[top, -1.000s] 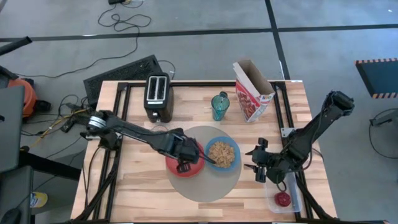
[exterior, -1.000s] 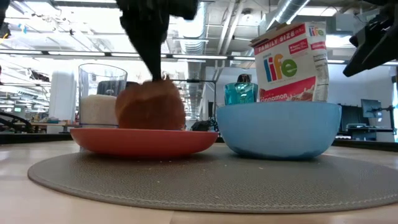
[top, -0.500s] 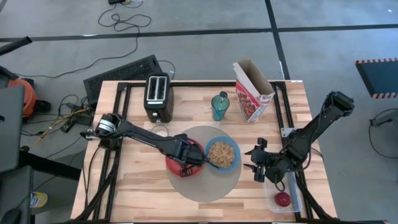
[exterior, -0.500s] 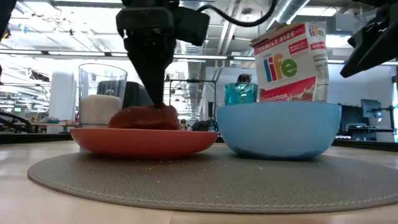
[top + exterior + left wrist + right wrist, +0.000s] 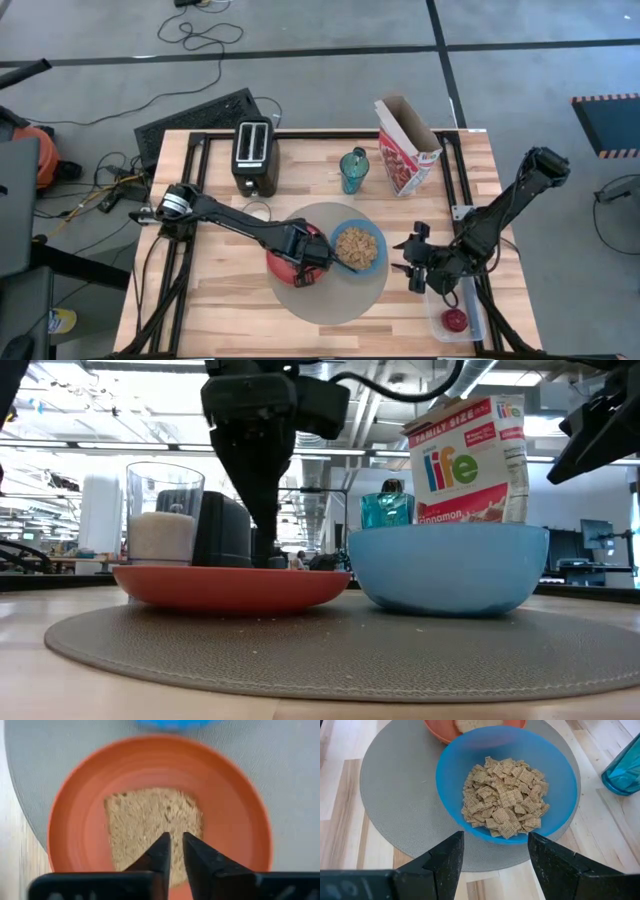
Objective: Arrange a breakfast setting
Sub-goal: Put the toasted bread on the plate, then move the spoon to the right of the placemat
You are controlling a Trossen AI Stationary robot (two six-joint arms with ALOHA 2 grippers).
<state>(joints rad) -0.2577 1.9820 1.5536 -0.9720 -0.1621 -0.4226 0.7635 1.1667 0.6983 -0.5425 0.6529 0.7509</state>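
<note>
- Brown toast slice (image 5: 152, 827) now flat in the round red-orange plate (image 5: 235, 810); 1 s ago stood upright on it, half a sec ago was tipping over under the fingers
- Left gripper (image 5: 172, 847) right above the toast, dark fingers nearly together w/ only a thin gap, nothing clamped btwn them; in low view, down to about plate rim level (image 5: 265, 550)
- Means toast step looks done; next likely lift clear of plate, w/o dragging the slice
- Right gripper (image 5: 495, 852) hovering to the right of the mat, jaws wide apart, empty, facing the round blue bowl of square cereal pieces (image 5: 506, 795); unchanged over the last sec
- Plate left, bowl right, side by side on the round grey-beige woven mat (image 5: 300, 300), near-centre of table
- Teal ribbed tumbler (image 5: 353, 171) off the mat, far side; clear glass w/ white contents (image 5: 163, 512) beyond the plate's left edge in low view
- Small red fruit (image 5: 456, 320) in a clear tray at near-right corner, not yet in the setting; spoon not spotted
- Surface: light wooden plank tabletop (image 5: 220, 300) w/ black frame; black two-slot toaster (image 5: 254, 155) far left, open red-and-white cereal box (image 5: 405, 148) far right
- Room: grey floor w/ loose cables beyond far edge; low view shows open hall w/ ceiling pipes, no person seen
</note>
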